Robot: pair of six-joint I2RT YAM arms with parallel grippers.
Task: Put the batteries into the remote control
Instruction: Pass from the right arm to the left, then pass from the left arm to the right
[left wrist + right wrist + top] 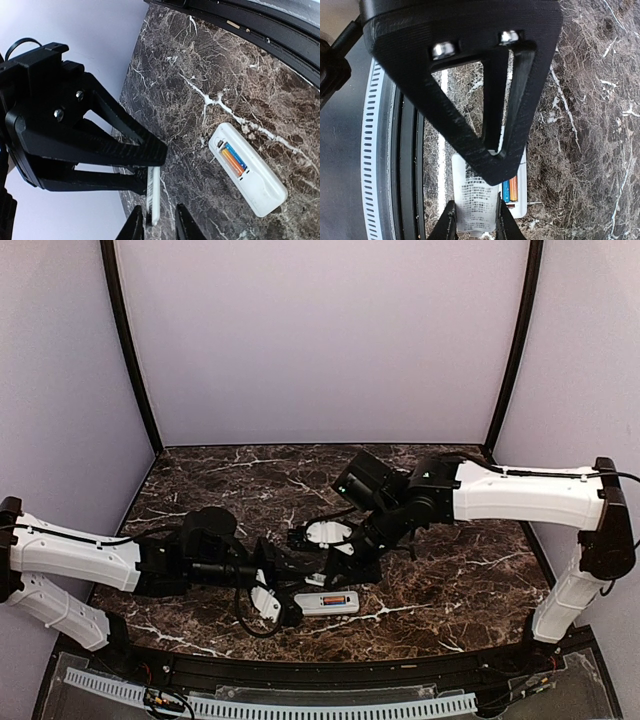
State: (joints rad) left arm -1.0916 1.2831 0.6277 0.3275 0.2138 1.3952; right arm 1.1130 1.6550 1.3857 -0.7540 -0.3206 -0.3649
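A: Where can you get in?
B: Right of the remote (328, 603), the table (450, 575) lies open to you.
A: And from above?
B: Blocked: left gripper (159, 225) and right gripper (474, 220) meet above it, cover (470, 200) between them. The gap underneath is wide.

batteries (234, 160) in remote control (260, 187), on table (200, 60)
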